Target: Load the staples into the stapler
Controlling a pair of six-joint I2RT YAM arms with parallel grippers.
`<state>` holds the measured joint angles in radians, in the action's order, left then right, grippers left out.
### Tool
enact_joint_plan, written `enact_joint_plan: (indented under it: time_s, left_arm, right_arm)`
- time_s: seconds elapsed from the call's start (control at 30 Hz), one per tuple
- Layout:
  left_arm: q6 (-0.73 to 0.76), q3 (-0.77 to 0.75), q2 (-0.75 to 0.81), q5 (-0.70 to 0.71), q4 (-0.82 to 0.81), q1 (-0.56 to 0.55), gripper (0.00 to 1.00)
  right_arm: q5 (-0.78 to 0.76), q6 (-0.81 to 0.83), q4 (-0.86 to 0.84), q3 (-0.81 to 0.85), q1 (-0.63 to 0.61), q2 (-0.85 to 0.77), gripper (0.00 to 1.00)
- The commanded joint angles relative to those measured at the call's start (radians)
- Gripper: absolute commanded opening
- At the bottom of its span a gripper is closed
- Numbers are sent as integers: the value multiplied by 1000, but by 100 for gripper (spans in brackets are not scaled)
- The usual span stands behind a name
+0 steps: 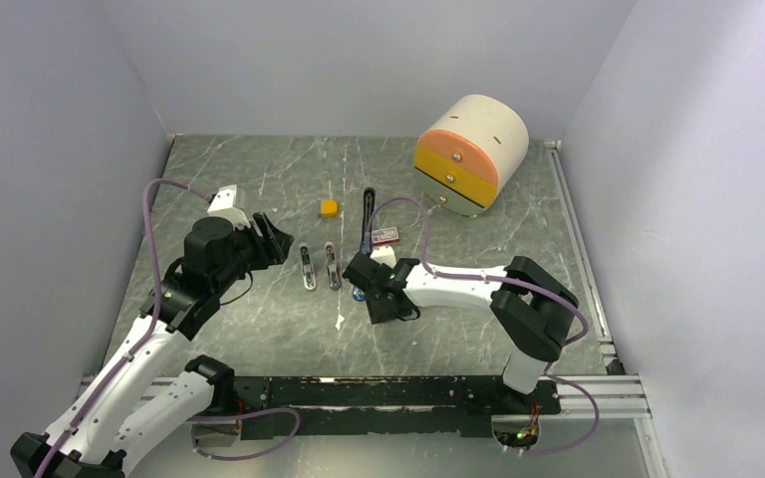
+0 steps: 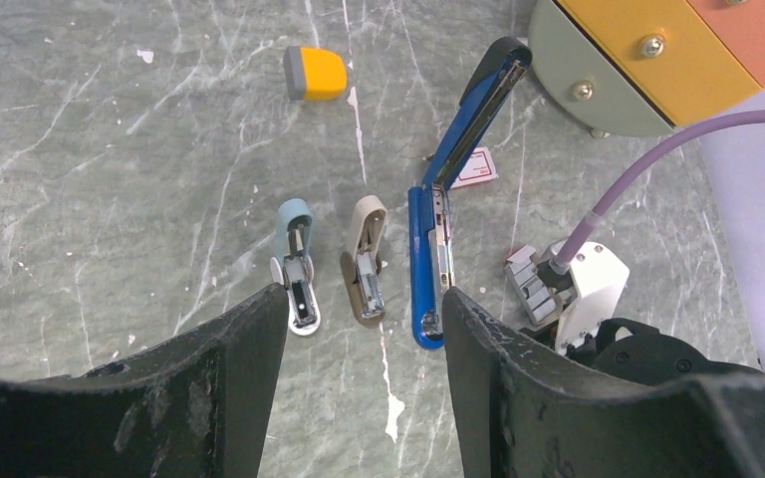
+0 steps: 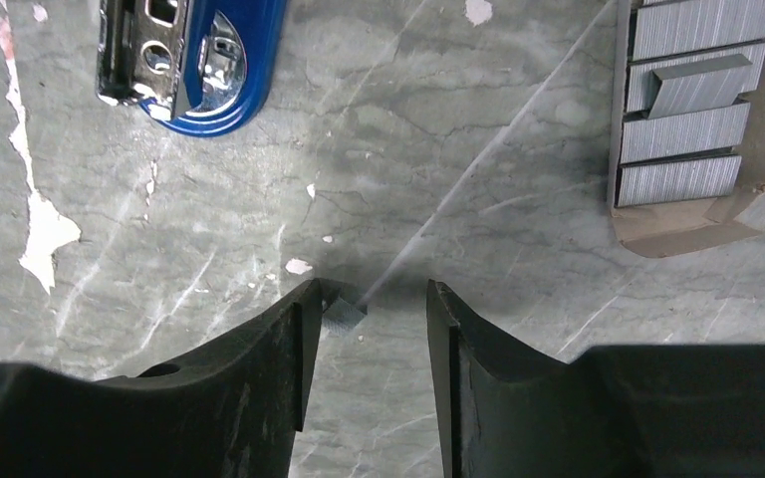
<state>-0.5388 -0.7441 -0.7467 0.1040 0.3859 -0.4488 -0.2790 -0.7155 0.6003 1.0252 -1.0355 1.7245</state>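
Your left end effector (image 2: pixel 364 329) is partly open and holds nothing. The blue stapler (image 2: pixel 428 264) lies opened on the counter (image 2: pixel 110 149). Your right end effector (image 3: pixel 369 309) is partly open; a small staple strip (image 3: pixel 344 317) rests unclamped against one finger. The staples (image 3: pixel 692 100) lie nearby.

**Table** (image 1: pixel 259 169): grey-green marbled top with white chips and streaks, enclosed by pale walls on three sides.

**Drawer unit** (image 1: pixel 470 149), upper right of the top view: cream drum lying on its side. Its flat face is split into pink, yellow and grey bands with small round knobs.

**Block** (image 1: pixel 329 207), upper centre: orange-yellow, standing alone.

**Box** (image 1: pixel 385 236), right of centre: red and white, lying flat.

**Pale blue stapler** (image 1: pixel 307 267) and **beige stapler** (image 1: pixel 333 265), centre: small, side by side, roughly parallel, not touching, metal channels facing up.

**Rail** (image 1: pixel 398 390), bottom edge: black bar on aluminium.
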Motion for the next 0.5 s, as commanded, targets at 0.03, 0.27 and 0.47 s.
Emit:
enact_joint_plan:
  time_s: [0.03, 0.27, 0.47]
  left_arm:
    - [0, 5, 2, -2, -29, -2, 63]
    - [-1, 6, -3, -3, -31, -2, 63]
    - [0, 3, -7, -2, -29, -2, 63]
  right_arm:
    - [29, 26, 51, -33, -6, -20, 48]
    - [53, 31, 45, -43, -5, -30, 43]
    - [96, 32, -5, -50, -2, -28, 33]
